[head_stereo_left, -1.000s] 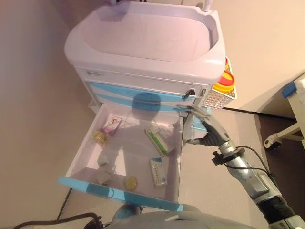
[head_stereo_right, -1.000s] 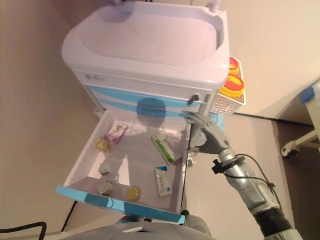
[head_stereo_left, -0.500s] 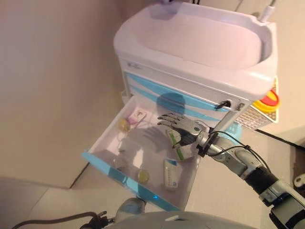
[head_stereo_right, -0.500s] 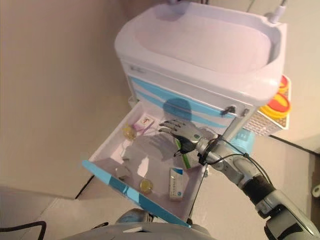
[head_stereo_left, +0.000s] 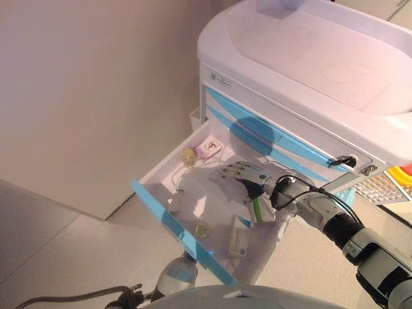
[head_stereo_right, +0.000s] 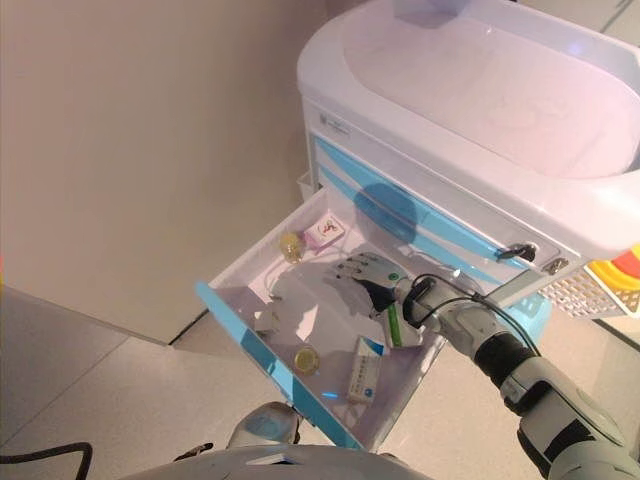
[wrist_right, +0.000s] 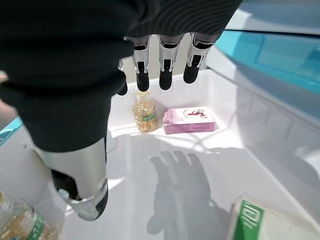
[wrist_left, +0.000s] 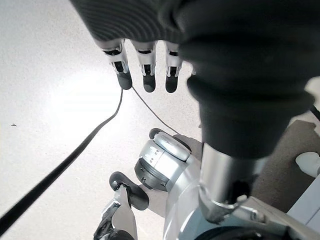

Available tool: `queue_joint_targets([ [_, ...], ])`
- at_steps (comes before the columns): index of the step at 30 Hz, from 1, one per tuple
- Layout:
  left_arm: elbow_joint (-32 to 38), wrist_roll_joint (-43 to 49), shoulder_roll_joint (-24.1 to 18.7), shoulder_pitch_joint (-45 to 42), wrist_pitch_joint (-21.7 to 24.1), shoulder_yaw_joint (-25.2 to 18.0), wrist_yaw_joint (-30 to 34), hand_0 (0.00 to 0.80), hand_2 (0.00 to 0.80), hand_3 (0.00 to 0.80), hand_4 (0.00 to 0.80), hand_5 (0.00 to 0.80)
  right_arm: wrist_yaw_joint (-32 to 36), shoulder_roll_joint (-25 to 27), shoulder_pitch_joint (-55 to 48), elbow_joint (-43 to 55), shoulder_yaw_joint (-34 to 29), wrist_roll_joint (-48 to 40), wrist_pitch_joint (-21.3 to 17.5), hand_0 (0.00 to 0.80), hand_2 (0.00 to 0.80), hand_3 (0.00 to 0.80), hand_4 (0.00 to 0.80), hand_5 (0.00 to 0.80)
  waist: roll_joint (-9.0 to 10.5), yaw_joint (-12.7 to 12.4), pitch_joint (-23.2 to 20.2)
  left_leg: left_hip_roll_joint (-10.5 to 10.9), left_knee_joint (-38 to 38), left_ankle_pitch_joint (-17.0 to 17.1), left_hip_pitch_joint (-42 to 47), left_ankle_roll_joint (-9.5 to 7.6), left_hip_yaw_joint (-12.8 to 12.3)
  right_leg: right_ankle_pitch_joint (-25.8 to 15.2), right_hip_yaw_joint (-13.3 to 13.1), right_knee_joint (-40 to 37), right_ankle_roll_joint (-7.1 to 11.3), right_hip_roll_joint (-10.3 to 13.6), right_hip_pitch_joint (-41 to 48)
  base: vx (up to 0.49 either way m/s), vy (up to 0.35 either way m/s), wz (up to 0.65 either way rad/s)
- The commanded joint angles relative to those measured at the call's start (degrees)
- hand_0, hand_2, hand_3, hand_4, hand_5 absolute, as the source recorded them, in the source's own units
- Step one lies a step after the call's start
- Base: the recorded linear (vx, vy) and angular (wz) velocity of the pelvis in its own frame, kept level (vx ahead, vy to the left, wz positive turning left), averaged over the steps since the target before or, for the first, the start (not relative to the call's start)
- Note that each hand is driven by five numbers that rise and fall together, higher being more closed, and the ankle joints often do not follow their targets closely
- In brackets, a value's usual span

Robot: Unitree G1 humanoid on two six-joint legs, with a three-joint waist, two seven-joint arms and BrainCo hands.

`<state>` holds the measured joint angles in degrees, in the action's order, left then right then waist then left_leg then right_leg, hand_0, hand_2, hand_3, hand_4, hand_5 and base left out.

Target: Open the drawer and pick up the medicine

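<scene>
Now right hand hovers flat, fingers straight, over open drawer.

The white drawer with a blue front is pulled out of the white and blue cart. On its floor, seen in the right eye view, a pink box and a bottle of yellow capsules are found at 12 o'clock. A green-and-white box is placed at 3 o'clock, a blue-and-white box at 5 o'clock, and a yellow-capped jar at 6 o'clock
</scene>
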<state>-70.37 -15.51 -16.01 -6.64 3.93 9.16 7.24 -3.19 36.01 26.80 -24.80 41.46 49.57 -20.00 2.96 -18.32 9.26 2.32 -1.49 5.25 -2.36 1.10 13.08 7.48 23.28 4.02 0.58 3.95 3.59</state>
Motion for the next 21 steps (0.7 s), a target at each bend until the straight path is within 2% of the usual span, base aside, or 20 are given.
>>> queue_joint_targets([
  [1,-0.4,2.9,-1.0,0.7,0.7,0.6,0.9,0.000,0.000,0.000,0.000,0.000,-1.9,-2.1,3.9,0.1,2.7,-1.4,1.8,0.000,0.000,0.000,0.000,0.000,1.12,-1.3,0.1,2.7,0.7,-5.1,0.9,-1.91,-1.7,-4.9,-4.2,0.9,3.56,4.1,-1.8,0.000,0.000,0.00],
  [10,1.0,3.2,-0.4,1.6,0.9,4.4,1.4,0.000,0.000,0.000,0.000,0.000,-3.0,-7.1,6.3,-6.4,2.8,-1.5,4.1,0.000,0.000,0.000,0.000,0.000,0.10,-2.7,1.5,3.0,0.4,-4.1,-0.2,-2.06,0.0,-4.8,-3.2,1.5,3.77,4.7,-2.6,-0.020,0.028,0.06],
  [21,1.8,3.4,-0.4,0.3,1.3,4.0,1.1,0.000,0.000,0.000,0.000,0.000,-3.6,-8.8,7.9,-6.9,3.5,-4.5,2.1,0.000,0.000,0.000,0.000,0.000,-0.17,-4.5,1.9,3.5,-0.9,-3.0,-0.2,-1.99,2.0,-5.0,-1.7,1.4,4.22,5.2,-2.4,0.009,0.019,0.13],
])
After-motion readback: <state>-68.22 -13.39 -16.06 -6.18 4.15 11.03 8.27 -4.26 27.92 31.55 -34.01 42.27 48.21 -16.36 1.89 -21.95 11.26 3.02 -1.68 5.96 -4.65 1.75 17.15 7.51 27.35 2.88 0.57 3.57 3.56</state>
